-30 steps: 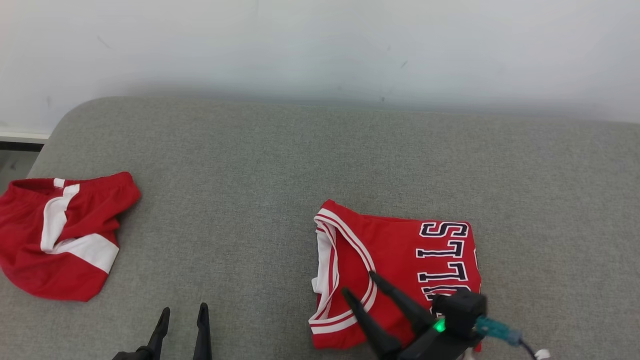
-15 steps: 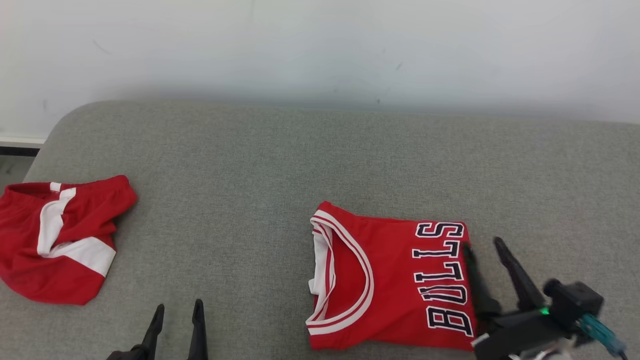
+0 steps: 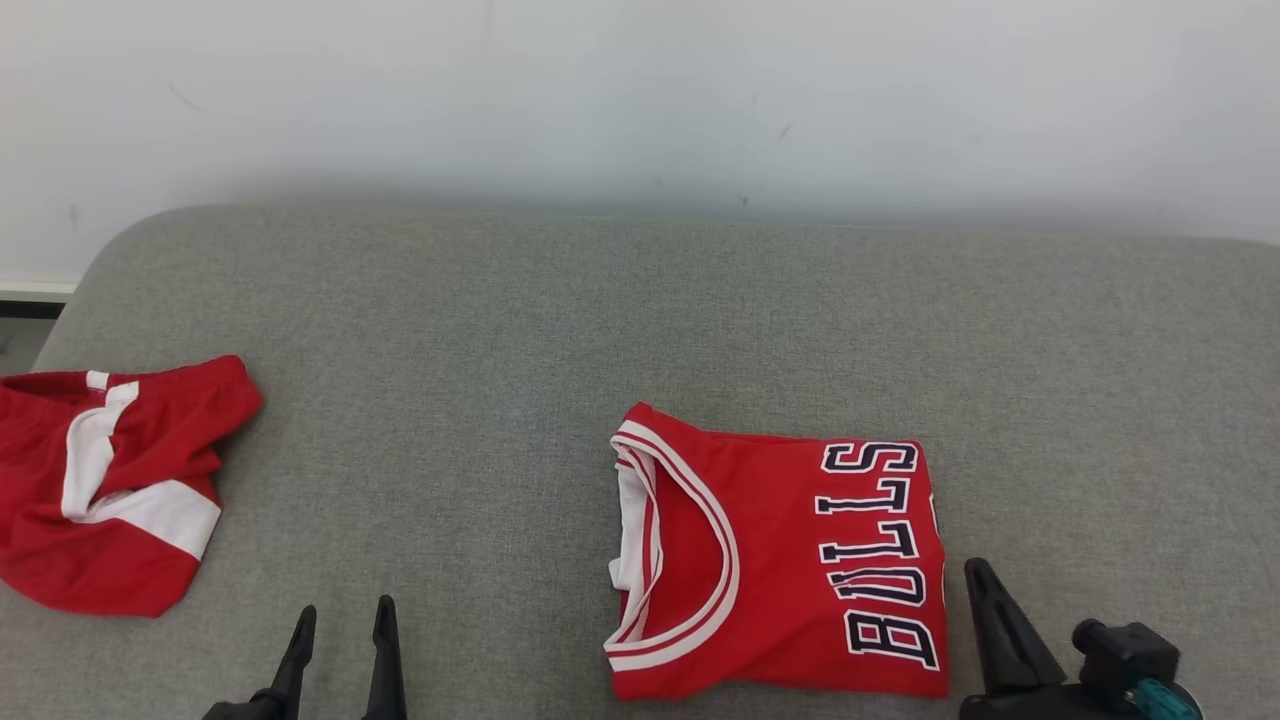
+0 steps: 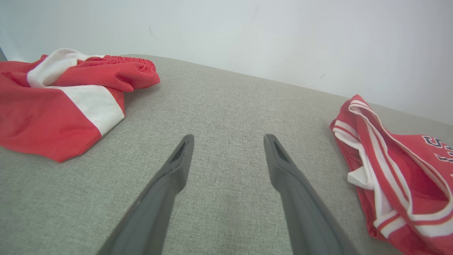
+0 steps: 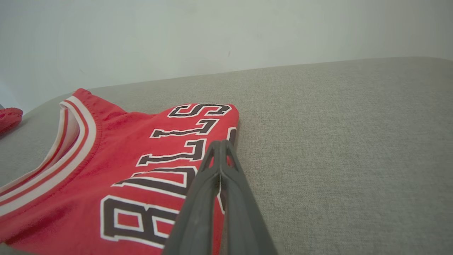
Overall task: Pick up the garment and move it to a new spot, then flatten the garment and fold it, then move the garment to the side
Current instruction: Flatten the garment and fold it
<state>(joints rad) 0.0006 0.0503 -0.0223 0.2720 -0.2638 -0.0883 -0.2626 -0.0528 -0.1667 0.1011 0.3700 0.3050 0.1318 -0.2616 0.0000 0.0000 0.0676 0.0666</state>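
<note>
Right of centre on the grey cushion (image 3: 500, 330): folded red jersey (image 3: 775, 570). Lies flat, lettering up, neckline toward the red shorts (image 3: 100, 490) well apart at far left. Just beside the jersey's right edge: right gripper (image 3: 975, 568), fingers pressed together. Holds nothing. Between the two garments, over bare cushion: left gripper (image 3: 344, 606), fingers spread wide. Holds nothing.

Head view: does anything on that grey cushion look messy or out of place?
Yes: the red-and-white garment at the left of the cushion lies bunched and creased. The BULLS jersey is folded flat, with a bit of white lining poking out at its collar end. Nothing looks spilled or torn.
</note>
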